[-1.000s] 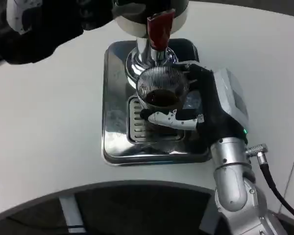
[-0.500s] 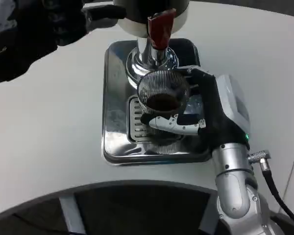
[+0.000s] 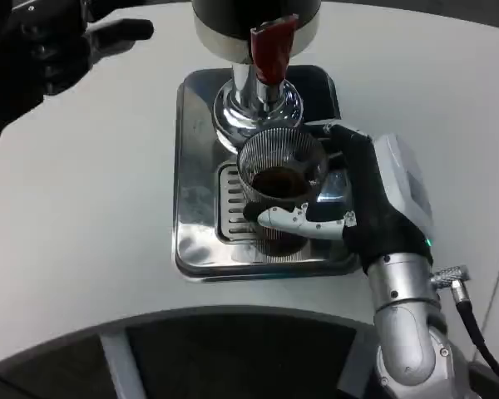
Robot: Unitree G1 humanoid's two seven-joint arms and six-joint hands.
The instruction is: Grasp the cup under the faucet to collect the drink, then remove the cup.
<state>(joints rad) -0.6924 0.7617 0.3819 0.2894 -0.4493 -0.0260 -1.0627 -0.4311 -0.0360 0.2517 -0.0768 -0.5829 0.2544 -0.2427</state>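
Observation:
A ribbed clear cup (image 3: 280, 179) with dark drink in it stands over the drip tray (image 3: 196, 208), just in front of the chrome faucet (image 3: 258, 104) with its red tap lever (image 3: 271, 48). My right hand (image 3: 362, 208) grips the cup from the right, fingers wrapped round its front and back. At the top left corner my left hand (image 3: 41, 50) shows dark and blurred, its fingers apart and holding nothing, well away from the dispenser.
The dispenser's dark body (image 3: 254, 17) rises at the top centre. The steel tray has a slotted grille (image 3: 231, 204) under the cup. White table (image 3: 83, 208) spreads left and right; its rounded front edge runs along the bottom.
My right hand has hardly moved the cup, which is still just in front of the faucet. My left hand has pulled back to the left, away from the dispenser.

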